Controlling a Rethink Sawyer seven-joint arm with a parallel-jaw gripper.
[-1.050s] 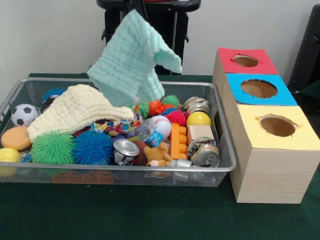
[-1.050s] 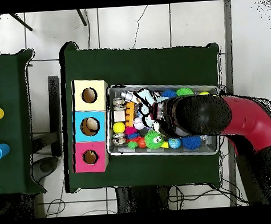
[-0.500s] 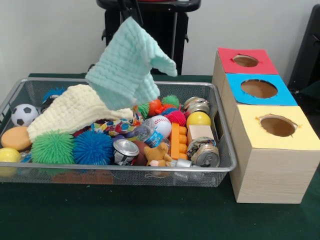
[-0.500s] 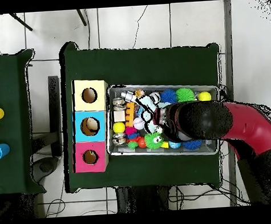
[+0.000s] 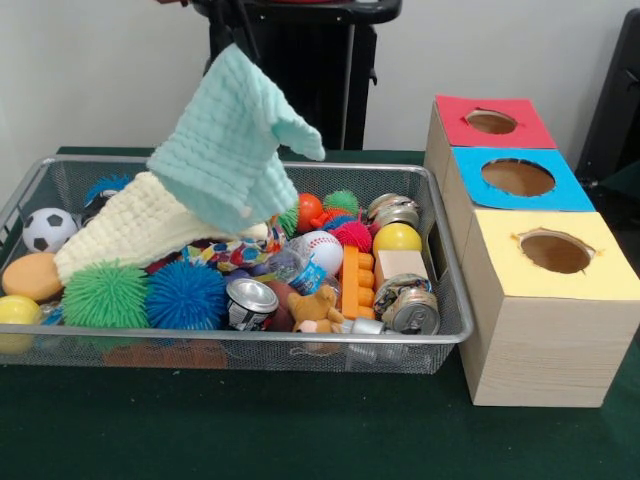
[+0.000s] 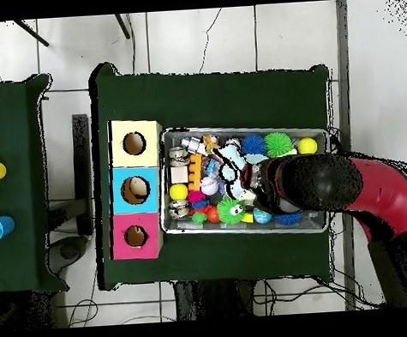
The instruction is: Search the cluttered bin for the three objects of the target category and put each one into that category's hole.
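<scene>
A mint green cloth [image 5: 232, 140] hangs in the air over the left-middle of the wire bin [image 5: 300, 338], pinched at its top corner. My gripper is shut on that corner, its dark fingers showing at the top of the cloth in the front view and under the red and black arm [image 6: 315, 181] in the overhead view. Below it a cream knitted cloth [image 5: 140, 225] lies over the toys at the bin's left. Crushed cans [image 5: 250, 300] [image 5: 408, 305] [image 5: 393, 210] lie among the clutter.
Three wooden boxes stand right of the bin, each with a round hole: red [image 5: 490, 122], blue [image 5: 517, 177], yellow [image 5: 555, 250]. The bin also holds spiky balls [image 5: 185, 295], a baseball [image 5: 322, 250], a soccer ball [image 5: 47, 229], an orange block [image 5: 350, 280] and a teddy [image 5: 315, 308].
The mint cloth has swung leftward and slightly lower in the front view. In the overhead view the arm has drawn back toward the right end of the bin.
</scene>
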